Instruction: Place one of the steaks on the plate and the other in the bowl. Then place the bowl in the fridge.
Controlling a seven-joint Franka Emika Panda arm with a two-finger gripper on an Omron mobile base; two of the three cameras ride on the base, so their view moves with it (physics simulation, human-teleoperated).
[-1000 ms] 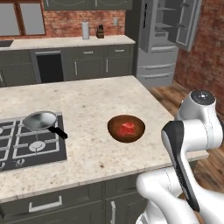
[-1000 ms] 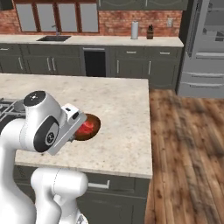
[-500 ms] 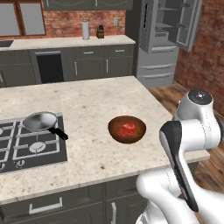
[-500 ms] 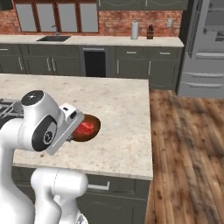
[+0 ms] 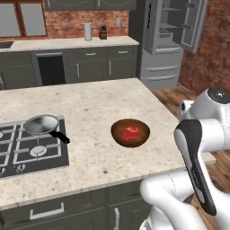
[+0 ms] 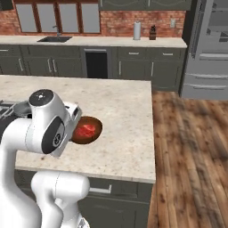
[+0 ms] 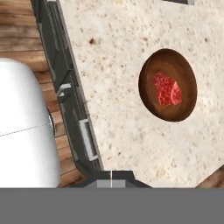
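Kitchen island with my arm raised above its near edge. The bowl (image 5: 130,133), round, deep and dark reddish-brown with a wood-like grain, stands on the speckled beige countertop (image 5: 94,108) toward its near right part, well apart from the silver pan (image 5: 41,124) on the stovetop (image 5: 27,148) at left. One steak (image 7: 168,89), red with pale marbling, lies flat inside the bowl. My claw (image 7: 111,174) is closed on nothing. The fridge (image 5: 168,40) stands far right, its door open.

Glossy white rounded arm (image 5: 197,179) at lower right, with a dark grey strip along one link and grey joint caps.
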